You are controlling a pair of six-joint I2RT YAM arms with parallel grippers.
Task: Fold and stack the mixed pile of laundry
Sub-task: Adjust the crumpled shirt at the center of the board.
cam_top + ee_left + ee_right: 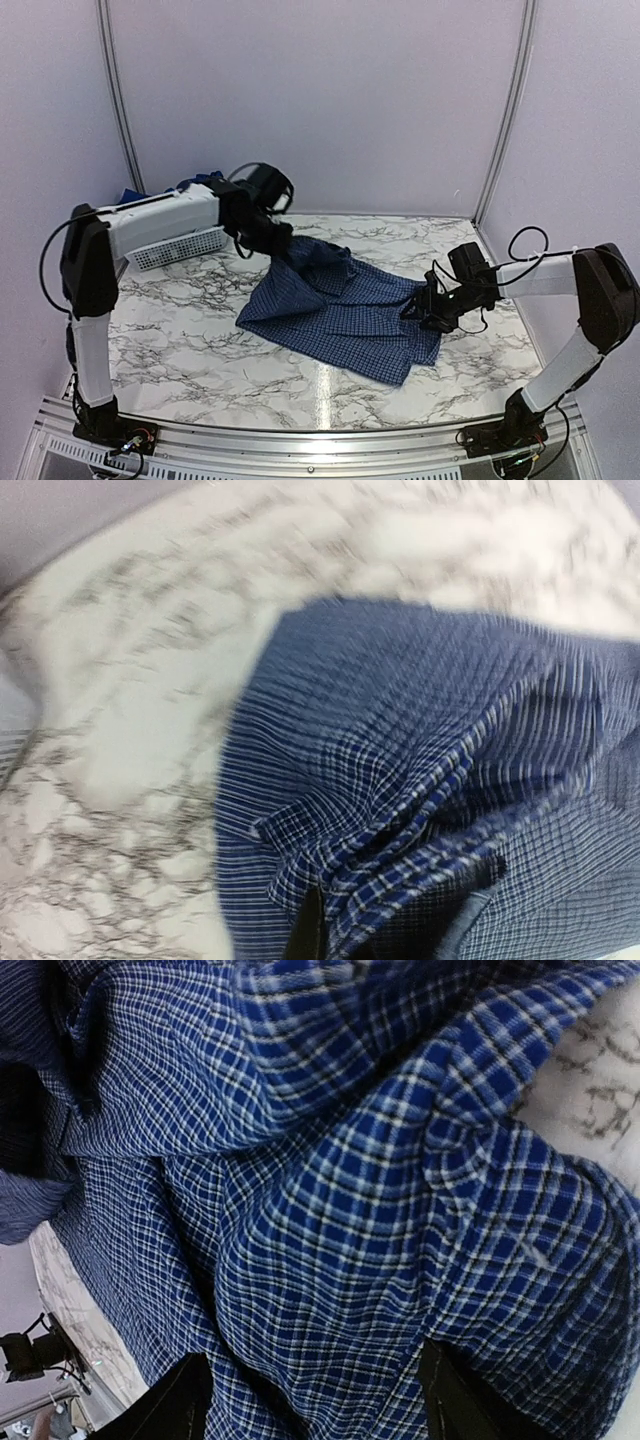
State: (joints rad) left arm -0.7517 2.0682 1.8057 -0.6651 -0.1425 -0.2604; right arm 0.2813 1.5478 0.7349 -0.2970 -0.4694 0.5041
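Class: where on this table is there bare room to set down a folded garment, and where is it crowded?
Free: near-left table between checked shirt and left arm; near strip before the shirt. Crowded: centre under shirt, far-left by the basket.

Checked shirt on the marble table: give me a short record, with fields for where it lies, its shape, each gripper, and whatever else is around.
shirt: navy checked shirt, spread rumpled on the marble table, centre to right
far corner: raised off the table, bunched at the left gripper
left gripper: shut on the shirt's far corner
right gripper: at the shirt's right edge, fingers wide apart with a fold between them; grip unclear
nearby: white slatted basket at far left
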